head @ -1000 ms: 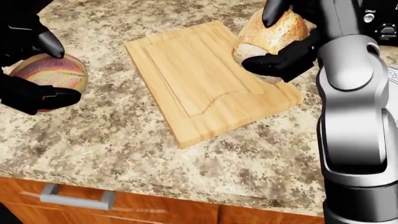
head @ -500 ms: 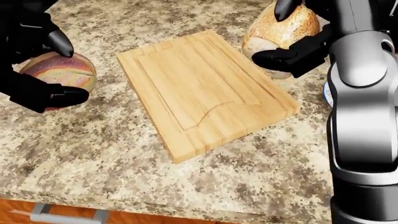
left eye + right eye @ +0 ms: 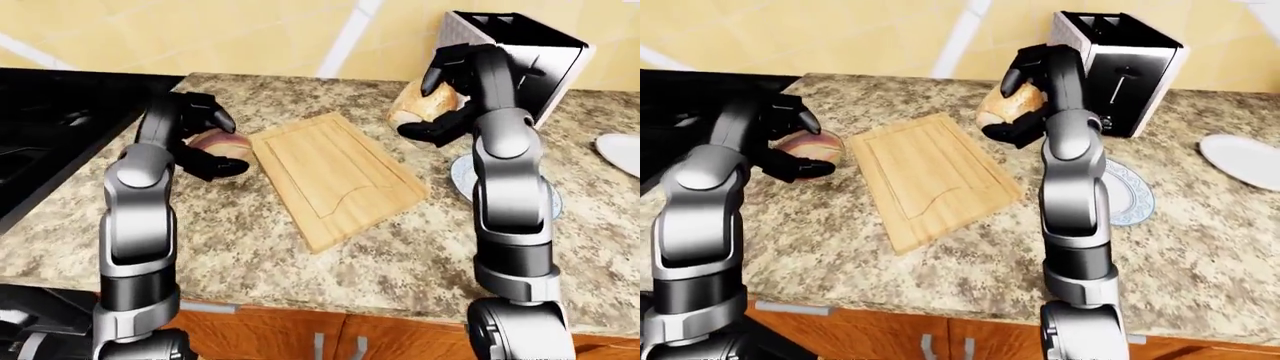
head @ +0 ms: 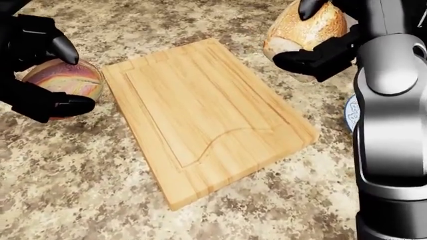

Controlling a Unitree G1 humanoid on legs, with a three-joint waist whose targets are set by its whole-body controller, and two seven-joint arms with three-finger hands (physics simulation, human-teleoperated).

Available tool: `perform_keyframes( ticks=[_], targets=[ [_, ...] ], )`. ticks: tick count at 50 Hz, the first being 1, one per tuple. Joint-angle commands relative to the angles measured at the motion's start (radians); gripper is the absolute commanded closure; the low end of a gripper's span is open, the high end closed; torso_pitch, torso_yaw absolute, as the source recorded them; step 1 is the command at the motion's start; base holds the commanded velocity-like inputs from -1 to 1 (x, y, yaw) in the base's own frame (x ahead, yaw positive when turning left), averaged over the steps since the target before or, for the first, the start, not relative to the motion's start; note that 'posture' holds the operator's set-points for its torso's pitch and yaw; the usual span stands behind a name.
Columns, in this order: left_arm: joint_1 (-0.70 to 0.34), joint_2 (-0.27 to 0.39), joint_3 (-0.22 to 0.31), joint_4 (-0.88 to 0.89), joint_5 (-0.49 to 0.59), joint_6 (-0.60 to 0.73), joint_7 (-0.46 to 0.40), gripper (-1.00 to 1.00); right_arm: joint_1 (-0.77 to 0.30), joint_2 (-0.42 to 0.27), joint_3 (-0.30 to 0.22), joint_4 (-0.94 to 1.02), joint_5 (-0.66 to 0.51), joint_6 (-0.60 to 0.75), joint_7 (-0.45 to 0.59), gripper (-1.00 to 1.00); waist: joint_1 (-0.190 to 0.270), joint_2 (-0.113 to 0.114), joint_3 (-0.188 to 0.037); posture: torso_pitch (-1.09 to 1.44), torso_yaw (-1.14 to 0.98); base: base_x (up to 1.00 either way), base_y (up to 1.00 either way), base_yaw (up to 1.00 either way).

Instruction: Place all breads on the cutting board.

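**Both loaves gripped, board getting closer in view**

Compared with a second ago, the head view is sitting lower and closer: the cabinet edge and drawer handle are gone from the bottom and the cutting board is filling way more of the frame. That looks like the camera moving, not the board sliding. The granite counter is running under everything. The board itself is lying diagonally mid-frame with nothing on it, so neither bread is placed yet.

Upper right, the right hand is clenching the crusty loaf, holding it just off the board's upper-right corner. At the left edge, the left hand is wrapping the marbled loaf, beside the board, not touching it.

A toaster is standing upper right; two plates are sitting bare.
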State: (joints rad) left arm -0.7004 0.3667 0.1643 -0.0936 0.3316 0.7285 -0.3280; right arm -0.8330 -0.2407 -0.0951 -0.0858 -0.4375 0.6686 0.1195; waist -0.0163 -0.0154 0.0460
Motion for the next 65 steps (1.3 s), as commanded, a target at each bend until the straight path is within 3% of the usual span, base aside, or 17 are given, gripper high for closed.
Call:
perform_keyframes(
  ticks=[1, 21, 43, 57, 65],
  targets=[
    [-0.046, 0.017, 0.017, -0.051, 0.006, -0.044, 0.020, 0.64, -0.034, -0.004, 0.006, -0.032, -0.002, -0.027, -0.003, 1.00, 0.004, 0.008, -0.037, 0.00, 0.00, 0.00, 0.00, 0.00],
    [-0.065, 0.025, 0.013, -0.092, 0.014, -0.004, 0.001, 0.65, 0.033, 0.088, 0.080, -0.068, -0.074, -0.034, 0.144, 1.00, 0.014, 0.019, -0.031, 0.00, 0.00, 0.00, 0.00, 0.00],
    [-0.055, 0.017, 0.016, -0.098, 0.007, -0.006, 0.006, 0.64, 0.042, 0.153, 0.102, 0.118, -0.083, -0.181, 0.068, 0.99, 0.016, 0.024, -0.046, 0.00, 0.00, 0.00, 0.00, 0.00],
    [-0.053, 0.014, 0.011, -0.096, 0.007, -0.010, 0.011, 0.63, 0.054, 0.155, 0.099, 0.138, -0.082, -0.218, 0.048, 0.32, 0.017, 0.019, -0.049, 0.00, 0.00, 0.00, 0.00, 0.00],
    [-0.053, 0.015, 0.013, -0.098, 0.008, -0.008, 0.009, 0.63, 0.072, 0.156, 0.106, 0.127, -0.094, -0.214, 0.070, 0.21, 0.017, 0.020, -0.050, 0.00, 0.00, 0.00, 0.00, 0.00]
  ],
)
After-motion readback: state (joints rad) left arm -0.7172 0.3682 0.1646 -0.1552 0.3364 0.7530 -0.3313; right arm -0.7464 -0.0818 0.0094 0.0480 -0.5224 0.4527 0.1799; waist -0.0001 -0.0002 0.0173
